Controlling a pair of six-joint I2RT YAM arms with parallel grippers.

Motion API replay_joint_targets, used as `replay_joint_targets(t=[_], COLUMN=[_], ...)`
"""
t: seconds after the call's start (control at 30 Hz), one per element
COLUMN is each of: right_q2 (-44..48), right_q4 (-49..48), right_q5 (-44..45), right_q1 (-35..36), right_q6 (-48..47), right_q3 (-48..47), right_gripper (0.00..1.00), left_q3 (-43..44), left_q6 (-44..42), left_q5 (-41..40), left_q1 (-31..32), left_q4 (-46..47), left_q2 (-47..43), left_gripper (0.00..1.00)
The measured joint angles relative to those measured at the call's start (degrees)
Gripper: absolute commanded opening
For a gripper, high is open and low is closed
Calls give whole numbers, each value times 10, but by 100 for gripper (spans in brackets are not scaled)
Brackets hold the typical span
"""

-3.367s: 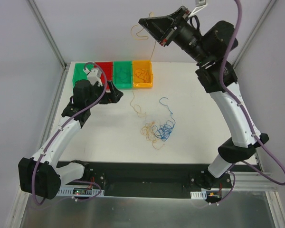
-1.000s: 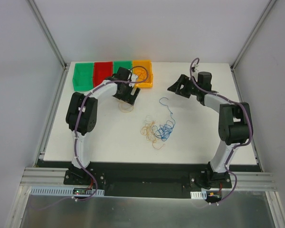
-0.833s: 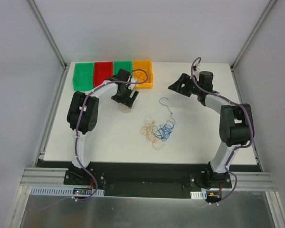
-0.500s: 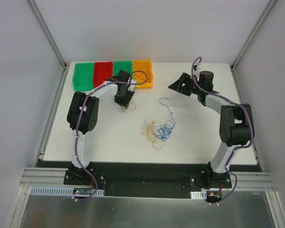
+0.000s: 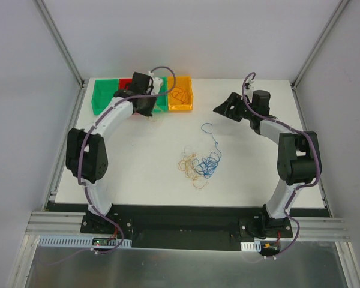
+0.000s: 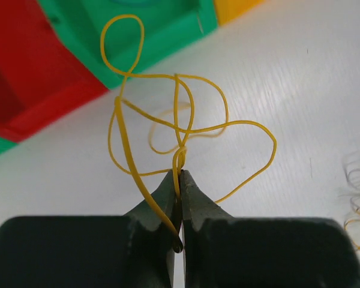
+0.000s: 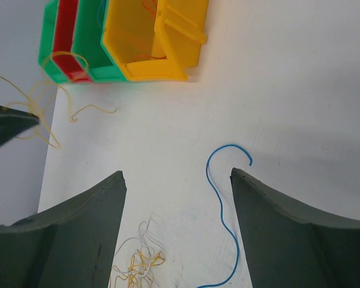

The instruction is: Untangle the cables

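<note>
Yellow cable [image 6: 179, 150]: one thin wire, curled into several overlapping loops, pinched right at the tips of the left gripper [image 6: 180, 175], jaws closed on it. It stands up off the table [image 5: 138, 174] beside the bins [image 5: 103, 99], casting a faint shadow below.

Tangle [image 5: 199, 165]: one heap mid-table of orange, yellow, blue and white wires in small coils, well apart from both grippers.

Blue cable [image 7: 209, 174]: one loose strand with a hooked end, running from the heap toward the right gripper [image 7: 177, 177]. Those jaws are spread wide, with nothing between them.

Bins: four in a row at the far left: green, red, green, orange.
</note>
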State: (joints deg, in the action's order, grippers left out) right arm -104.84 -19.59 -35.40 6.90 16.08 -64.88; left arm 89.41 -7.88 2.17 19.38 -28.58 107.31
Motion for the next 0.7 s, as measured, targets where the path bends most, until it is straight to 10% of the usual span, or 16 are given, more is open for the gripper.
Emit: replay_joint_targets(t=[0.7], right_q2=[0], right_q4=[-3], right_q5=[0], right_q1=[-3], right_q6=[2], right_q3=[0], right_gripper=[73], left_q3=[220], left_q6=[149], left_q5=[63], left_q1=[-135], left_q4=[134], left_q2=[134], left_gripper=[0])
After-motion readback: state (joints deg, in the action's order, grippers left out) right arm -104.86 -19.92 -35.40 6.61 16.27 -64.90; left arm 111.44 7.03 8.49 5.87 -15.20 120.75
